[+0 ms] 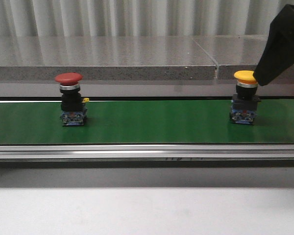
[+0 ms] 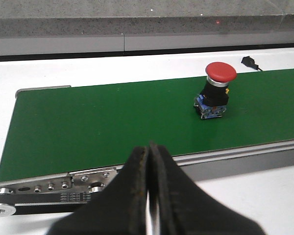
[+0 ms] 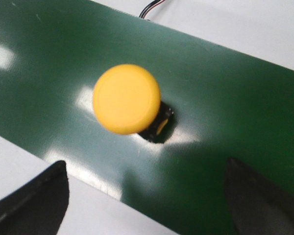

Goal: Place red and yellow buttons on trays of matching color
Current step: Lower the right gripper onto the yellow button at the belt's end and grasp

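Two mushroom-head push buttons on one green conveyor belt, with two black grippers in view.

One button has a round red cap (image 1: 68, 78) on a black body with a blue base, and one has a round yellow cap (image 1: 245, 76) on the same kind of black body and blue base. There is one flat green conveyor belt (image 1: 157, 122) edged by one silver metal rail (image 1: 147, 152). One black left gripper (image 2: 150, 196) shows two fingers pressed together, and one black right gripper (image 3: 147, 196) shows two fingers spread wide apart. One small black cable end (image 2: 250, 61) lies on the white surface.
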Robot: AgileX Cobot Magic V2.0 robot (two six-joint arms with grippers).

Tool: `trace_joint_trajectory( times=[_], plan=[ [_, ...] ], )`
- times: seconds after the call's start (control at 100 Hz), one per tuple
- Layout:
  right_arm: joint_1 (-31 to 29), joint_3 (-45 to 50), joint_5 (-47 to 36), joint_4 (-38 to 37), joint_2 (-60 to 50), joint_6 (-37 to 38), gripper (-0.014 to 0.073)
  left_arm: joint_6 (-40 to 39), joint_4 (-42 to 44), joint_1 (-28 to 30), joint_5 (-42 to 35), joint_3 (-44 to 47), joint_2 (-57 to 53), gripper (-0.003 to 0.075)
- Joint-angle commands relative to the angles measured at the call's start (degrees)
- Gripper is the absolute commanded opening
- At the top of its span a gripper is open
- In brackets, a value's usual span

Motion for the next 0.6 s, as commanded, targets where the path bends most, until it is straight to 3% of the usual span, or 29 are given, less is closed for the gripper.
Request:
trace_joint_trajectory(
  times=[0.0,0.35,0.44,0.59],
  plan=[
    [-0.03,-3.06,-2.52,1.73,0.84,-0.91,0.0634,-0.34,-0.83,-0.47,-4.42,-1.54,0.29,-0.002],
    [-0.03,-6.47,-5.27,1.73,7.62,-1.39,0.0617,-0.34,-0.69,-0.47,-4.64,-1.54,0.29,-0.002],
    [-0.03,-6.47,-5.18,1.73,8.26,-1.39,0.0512,-0.34,-0.69,-0.47,-4.64,-1.54,0.29,-0.002],
    [-0.03,-6.47,-5.08,1.73,8.38,-1.39,0.0229,-0.34,-0.69,-0.47,-4.64,-1.54,0.29,-0.002]
  ],
)
